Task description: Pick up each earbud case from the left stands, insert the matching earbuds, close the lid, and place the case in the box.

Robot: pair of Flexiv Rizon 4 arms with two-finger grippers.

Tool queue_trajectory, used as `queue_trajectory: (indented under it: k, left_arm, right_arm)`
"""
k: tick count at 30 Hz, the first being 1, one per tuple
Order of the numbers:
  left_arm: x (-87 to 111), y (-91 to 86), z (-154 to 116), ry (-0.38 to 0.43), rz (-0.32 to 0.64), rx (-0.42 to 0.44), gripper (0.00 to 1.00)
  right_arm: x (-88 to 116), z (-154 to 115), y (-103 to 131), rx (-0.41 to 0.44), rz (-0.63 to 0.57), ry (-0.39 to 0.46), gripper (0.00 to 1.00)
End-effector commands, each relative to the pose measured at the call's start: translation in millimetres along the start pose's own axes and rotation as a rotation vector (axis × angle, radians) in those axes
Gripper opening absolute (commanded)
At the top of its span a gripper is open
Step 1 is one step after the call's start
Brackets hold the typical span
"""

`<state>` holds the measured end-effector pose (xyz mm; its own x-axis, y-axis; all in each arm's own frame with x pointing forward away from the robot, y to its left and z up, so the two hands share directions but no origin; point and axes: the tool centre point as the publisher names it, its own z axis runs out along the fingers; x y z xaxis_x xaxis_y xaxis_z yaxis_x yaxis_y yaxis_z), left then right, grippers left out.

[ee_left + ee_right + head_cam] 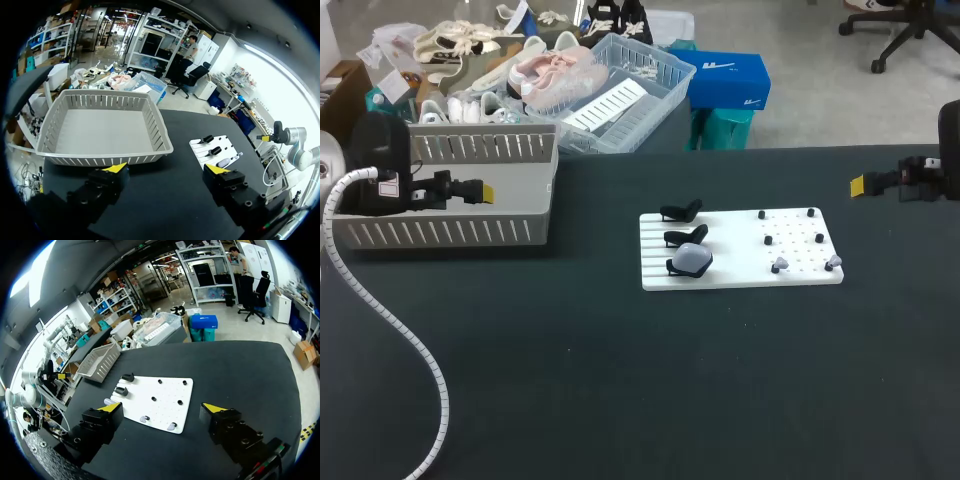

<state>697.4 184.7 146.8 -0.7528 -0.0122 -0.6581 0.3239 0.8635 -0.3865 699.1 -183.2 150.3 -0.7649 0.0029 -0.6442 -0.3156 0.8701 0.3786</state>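
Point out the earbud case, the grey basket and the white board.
earbud case (692, 259), head view, on its rounded top.
grey basket (450, 232), head view, on its front wall.
white board (735, 255), head view, on its bare middle.

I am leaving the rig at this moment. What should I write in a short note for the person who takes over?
The left end effector is open and holds nothing; the grey box is just ahead of it.
The right end effector is open and holds nothing, off to the right of the white board.
One earbud case sits on the nearest of three black stands; the other two are bare. Two pale earbuds sit on the board's right part.
Done: nothing that shows; no case in the box.
Left: pick up the case, insert earbuds, close lid, place in box.
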Motion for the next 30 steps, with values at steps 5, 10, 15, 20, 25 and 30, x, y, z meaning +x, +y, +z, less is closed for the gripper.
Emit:
queue_trajectory:
  k: [5,10,15,20,25,30]
  left_arm:
    - [-1.0,0.1,0,0.004,0.0,-0.001,1.0]
    - [-1.0,0.1,0,0.004,0.0,-0.001,1.0]
    - [-1.0,0.1,0,0.004,0.0,-0.001,1.0]
    - [-1.0,0.1,0,0.004,0.0,-0.001,1.0]
    - [-15.7,-6.1,4,-0.111,0.187,-0.048,1.0]
    - [-31.5,-11.0,6,-0.16,0.414,0.019,1.0]
  right_arm:
    - [0,1,-1,-0.003,-0.001,0.0,1.0]
    - [0,1,-1,-0.003,-0.001,0.0,1.0]
    - [0,1,-1,-0.003,-0.001,0.0,1.0]
    - [0,1,-1,-0.003,-0.001,0.0,1.0]
    - [0,1,-1,-0.003,-0.001,0.0,1.0]
    - [0,1,-1,-0.003,-0.001,0.0,1.0]
